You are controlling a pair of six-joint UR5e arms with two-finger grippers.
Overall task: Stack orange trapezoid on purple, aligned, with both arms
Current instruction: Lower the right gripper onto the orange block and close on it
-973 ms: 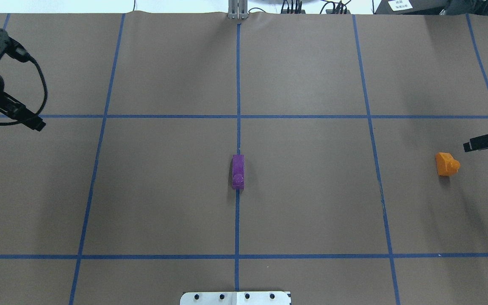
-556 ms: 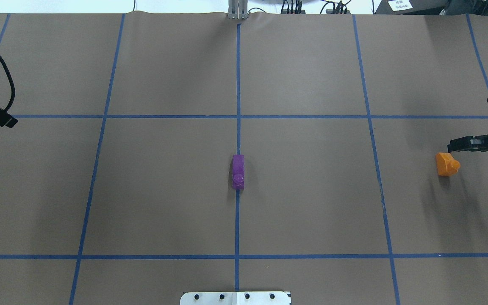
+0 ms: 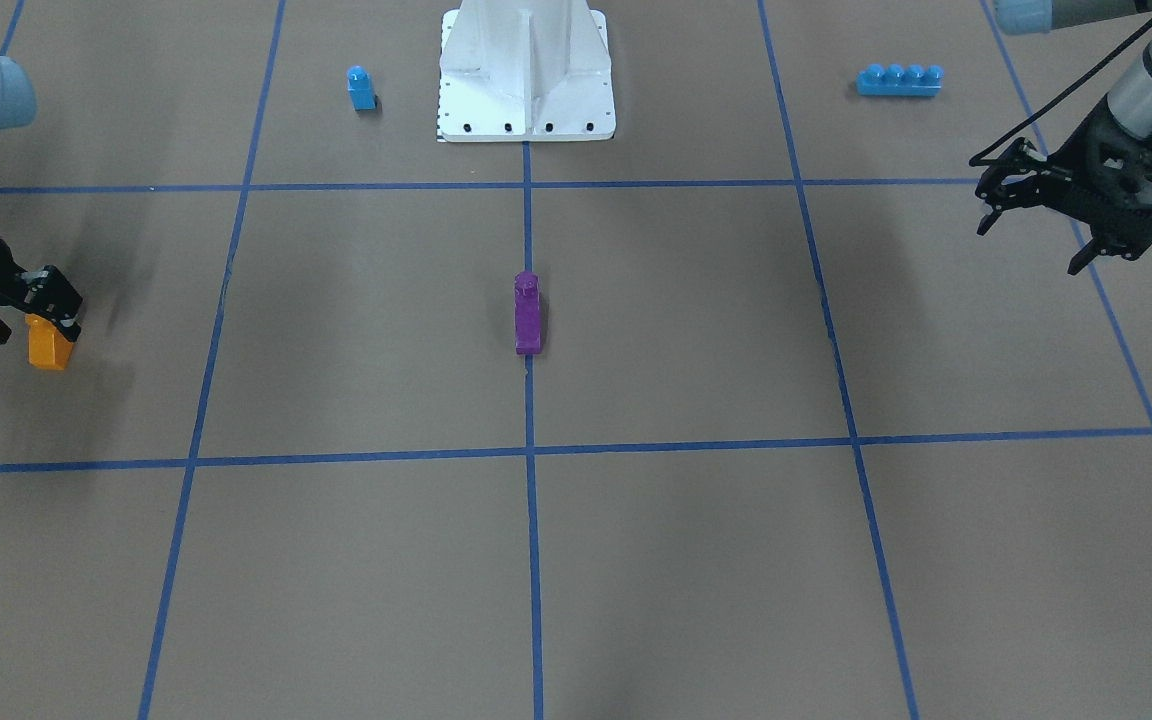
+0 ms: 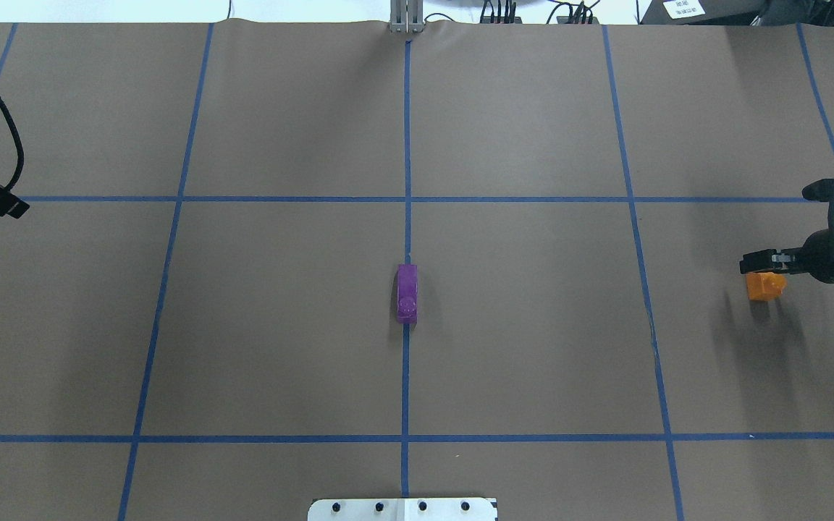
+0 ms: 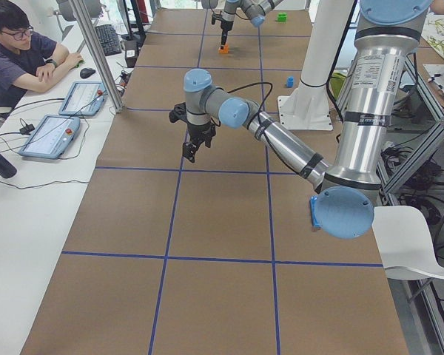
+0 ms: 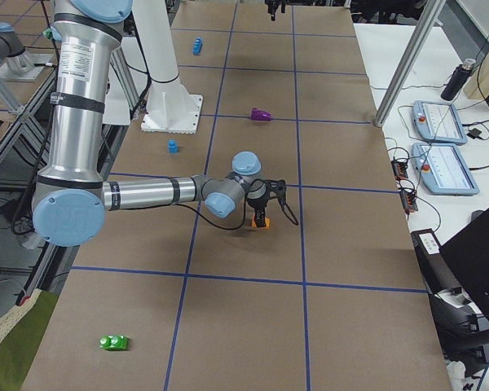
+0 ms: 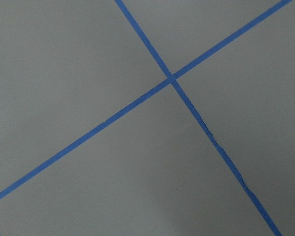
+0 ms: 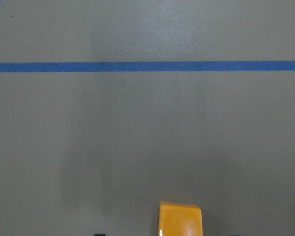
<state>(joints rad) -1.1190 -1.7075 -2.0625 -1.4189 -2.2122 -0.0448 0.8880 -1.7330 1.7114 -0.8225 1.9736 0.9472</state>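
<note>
1. Orange trapezoid (image 4: 764,286) sits on the brown bench (image 4: 533,347) far out on the robot's right, well apart from the purple brick (image 4: 407,293), so nothing is stacked yet.
2. The right tool (image 3: 33,325) hangs directly over the orange piece with its fingers spread to either side and not gripping it. Its wrist camera shows the brick centred at the bottom edge with bare bench on both sides, which looks like a line-up for a pick.
3. The purple brick lies lengthwise on the centre tape line (image 4: 407,145), stud up at the end nearer the robot's base (image 3: 526,70). That looks like a middle spot both arms can reach.
4. The left tool (image 3: 1028,249) is open and empty, raised above the bench at the opposite edge and far from both pieces. Its wrist camera sees only crossing tape, so its share of the job appears not to have begun.
5. A small blue brick (image 3: 361,88) and a long blue brick (image 3: 899,79) rest either side of the base, and neither belongs to this task.
6. The work appears to be at the grasp stage. The next move calls for a square pinch on the orange piece's flat sides. The glossy little brick could twist, and the slopes must match on placing.
</note>
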